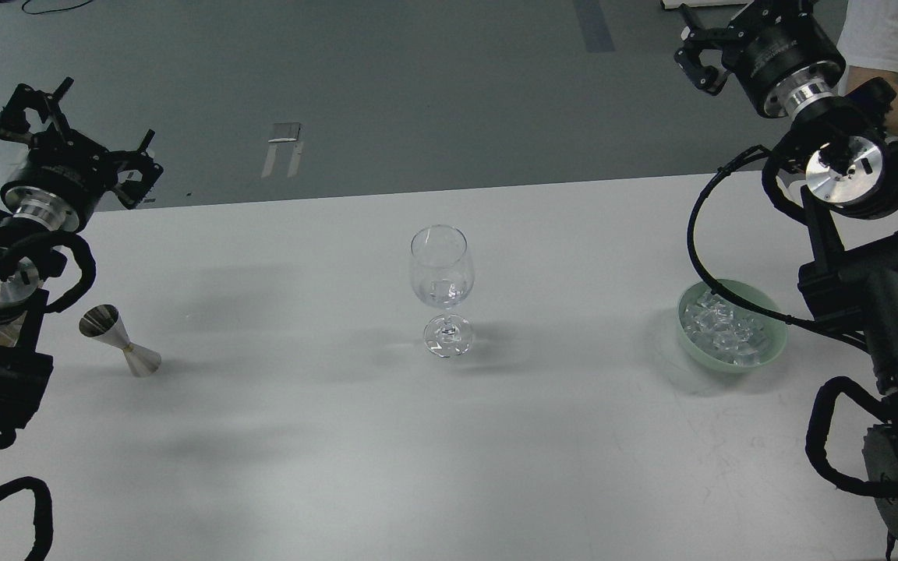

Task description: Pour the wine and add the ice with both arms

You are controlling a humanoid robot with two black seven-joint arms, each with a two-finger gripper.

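Note:
A clear wine glass (441, 269) stands upright in the middle of the white table (449, 452). A little clear wine (440, 293) glints at the bottom of its bowl. The ice (723, 326) is a heap of clear cubes in a pale green bowl (761, 354) at the right. My left gripper (71, 128) is raised beyond the table's far left corner, fingers spread, empty. My right gripper (730, 27) is raised high at the top right, far above the ice bowl, partly cut by the frame edge, fingers spread, empty.
A steel jigger (119, 341) stands tilted on the table at the left, below my left arm. A person in a white shirt (897, 47) sits behind the table at the top right. Black cables loop off my right arm near the green bowl.

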